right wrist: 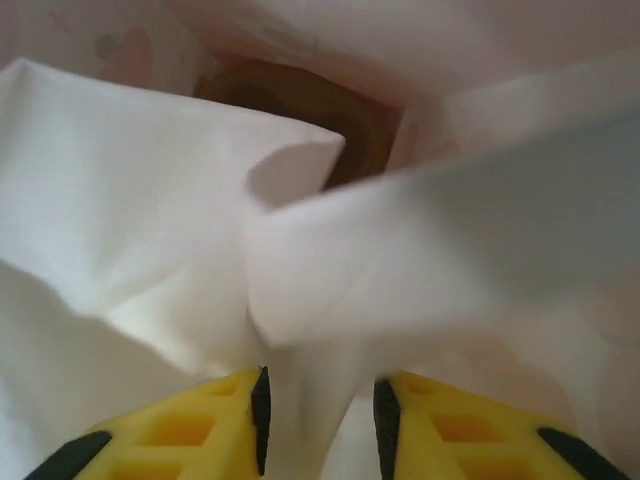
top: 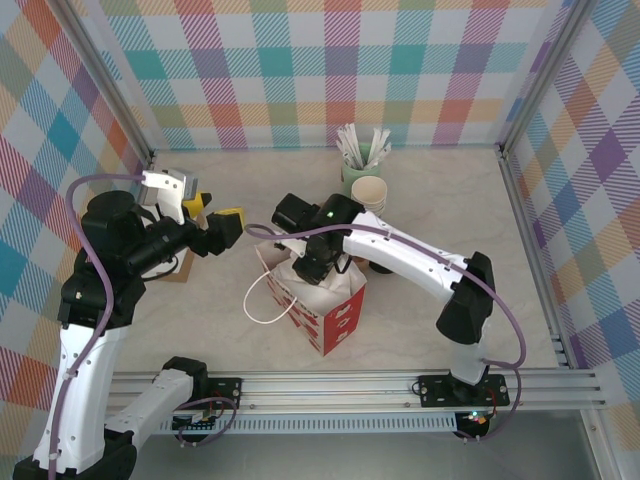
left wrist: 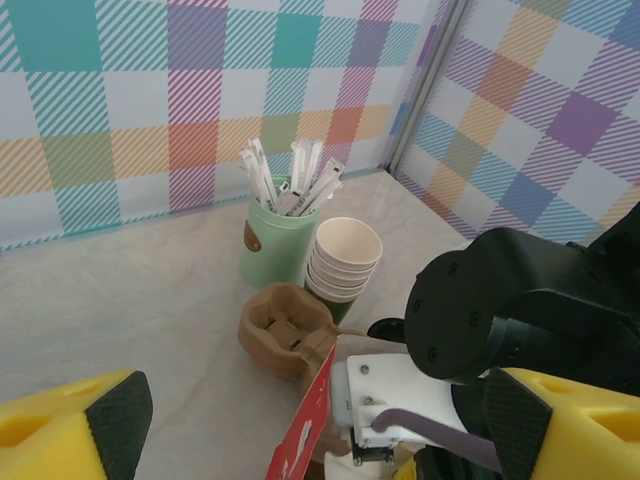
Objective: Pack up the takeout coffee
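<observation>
Overhead gives me the bag's (top: 340,310) outside; wrist view, my right end effector (right wrist: 318,385) inside it, jaws slightly apart amid white paper (right wrist: 150,200).

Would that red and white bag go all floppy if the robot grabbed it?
Probably not all floppy: the red and white bag has walls that stand upright in the overhead view. It likely feels light, being paper. It stands on the table, but a push might tip or crease it.
</observation>
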You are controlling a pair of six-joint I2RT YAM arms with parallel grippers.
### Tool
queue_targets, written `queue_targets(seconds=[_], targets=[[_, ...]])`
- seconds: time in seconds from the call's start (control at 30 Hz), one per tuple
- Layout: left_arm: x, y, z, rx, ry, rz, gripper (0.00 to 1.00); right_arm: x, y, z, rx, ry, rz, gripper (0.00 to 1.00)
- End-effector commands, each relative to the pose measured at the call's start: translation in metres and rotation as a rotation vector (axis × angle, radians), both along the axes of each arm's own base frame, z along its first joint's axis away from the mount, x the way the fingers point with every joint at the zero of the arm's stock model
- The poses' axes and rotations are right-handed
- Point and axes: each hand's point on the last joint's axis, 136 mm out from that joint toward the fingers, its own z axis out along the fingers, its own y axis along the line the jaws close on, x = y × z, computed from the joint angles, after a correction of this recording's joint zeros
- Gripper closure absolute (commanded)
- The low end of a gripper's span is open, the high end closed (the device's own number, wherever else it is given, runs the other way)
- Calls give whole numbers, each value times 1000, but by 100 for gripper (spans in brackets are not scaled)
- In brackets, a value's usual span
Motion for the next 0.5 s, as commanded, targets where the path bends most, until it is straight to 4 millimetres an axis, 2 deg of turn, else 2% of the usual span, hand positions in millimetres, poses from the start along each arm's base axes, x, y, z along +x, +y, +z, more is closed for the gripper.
queue_targets(seconds=[0.0,0.17,0.27,0.47], targets=[[-3,-2,-5,10,4,-14,12,-10,6,40,129,-14,9,53],[-2,-2,-9,8,12,-6,12,-12,0,66,175,-44,-4,37],[1,1,-14,7,27,21,12,-12,-3,85,218,-69,-18,33],[19,21,-42,1,111,176,10,-8,-12,134,340,-165,-61,23]])
